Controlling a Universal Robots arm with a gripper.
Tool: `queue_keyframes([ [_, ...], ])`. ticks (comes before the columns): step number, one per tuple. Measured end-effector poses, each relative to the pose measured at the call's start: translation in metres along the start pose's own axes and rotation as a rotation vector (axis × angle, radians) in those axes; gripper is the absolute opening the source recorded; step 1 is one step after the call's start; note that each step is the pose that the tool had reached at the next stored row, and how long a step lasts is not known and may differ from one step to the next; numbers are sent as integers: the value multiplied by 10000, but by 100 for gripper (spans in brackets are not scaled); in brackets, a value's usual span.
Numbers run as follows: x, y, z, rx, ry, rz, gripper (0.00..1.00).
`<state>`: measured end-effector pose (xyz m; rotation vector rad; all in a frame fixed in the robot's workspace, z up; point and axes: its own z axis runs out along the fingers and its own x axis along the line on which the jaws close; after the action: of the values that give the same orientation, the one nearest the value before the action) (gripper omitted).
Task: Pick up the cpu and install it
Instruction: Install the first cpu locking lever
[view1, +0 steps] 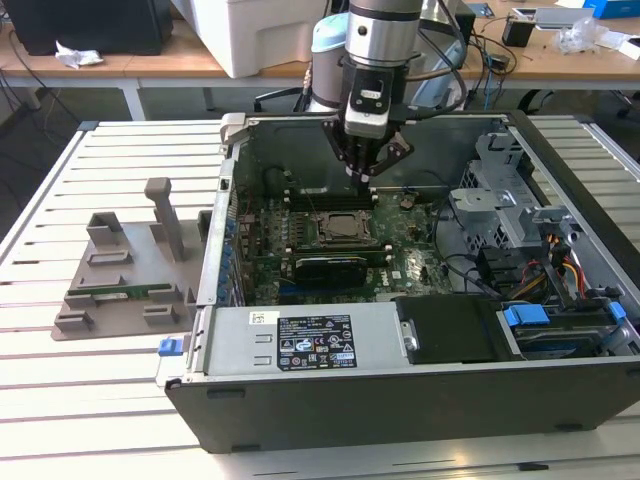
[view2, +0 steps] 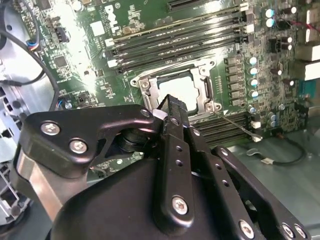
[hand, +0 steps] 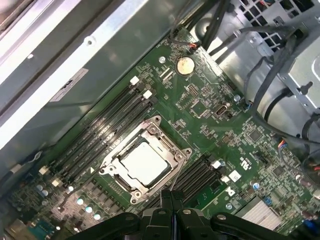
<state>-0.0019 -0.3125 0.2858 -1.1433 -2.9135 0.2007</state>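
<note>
The cpu, a silvery-white square, lies flat inside the metal-framed socket on the green motherboard. It shows in the second wrist view as the cpu just beyond the black fingertips, and in the exterior view as the cpu mid-board. My gripper hangs inside the open computer case, a little above and behind the socket. Its fingers are pressed together, shut, with nothing visible between them. In the second wrist view the gripper ends over the socket's near edge.
Black memory slots flank the socket on both sides. A drive cage with cables fills the case at the exterior view's right, and a power supply lies along the front. A grey fixture sits on the slatted table at the exterior view's left.
</note>
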Motion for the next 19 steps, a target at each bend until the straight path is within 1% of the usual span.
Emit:
queue_keyframes([
  [3,0,0,0,-14,-39,-321,11],
  [5,0,0,0,-30,-88,-721,11],
  [7,0,0,0,-42,-121,-996,11],
  [9,0,0,0,-59,-169,-1395,11],
  [11,0,0,0,-69,-199,-1638,11],
  [15,0,0,0,-100,-288,-2369,11],
  [19,0,0,1,-119,-342,-2809,11],
])
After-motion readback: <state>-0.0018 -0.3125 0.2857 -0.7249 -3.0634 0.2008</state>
